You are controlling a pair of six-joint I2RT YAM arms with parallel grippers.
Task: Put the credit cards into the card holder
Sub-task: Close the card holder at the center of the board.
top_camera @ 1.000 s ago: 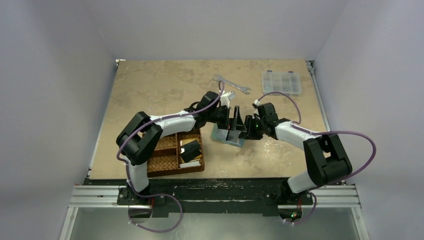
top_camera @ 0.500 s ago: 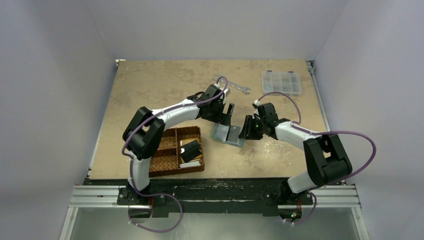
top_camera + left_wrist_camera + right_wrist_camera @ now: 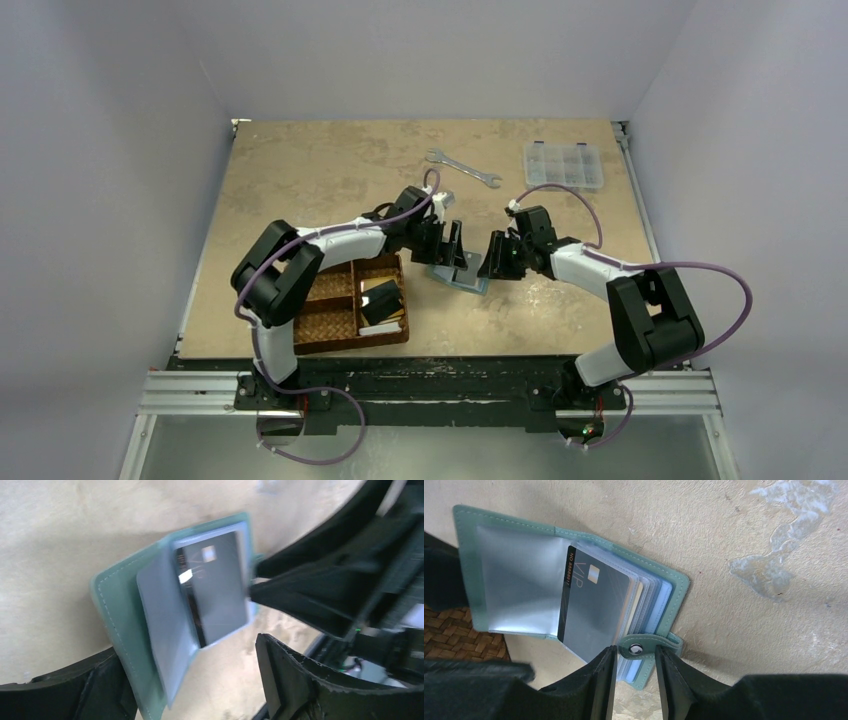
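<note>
The left gripper (image 3: 455,250) hangs over the card holder (image 3: 466,530) with its jaws spread wide and the holder's cover flap between them. The right gripper (image 3: 635,652) comes in low from the other side, its jaws drawn partway together onto the snap tab (image 3: 639,649) at the holder's edge, which looks like a grip that pins that half flat.

The card holder lies open on the table (image 3: 300,170) between the two grippers, just beside the basket (image 3: 325,325). A dark card (image 3: 594,605) sits in one of its clear sleeves, and from both wrist views it appears to be fully in, with the sleeve's outline around it. The stack of further sleeves under it is fanned toward the tab.

I judge the step in hand to be the folding over of the cover: card seated, flap between the left jaws. A black card (image 3: 380,295) and a white card (image 3: 385,327) lie in the basket's near compartment (whether more are tucked beneath them I cannot tell).

The next move calls for the left arm to fold the cover over to the right, closing the holder. The right gripper should hold the tab side, then back off to the right as the holder folds closed.
</note>
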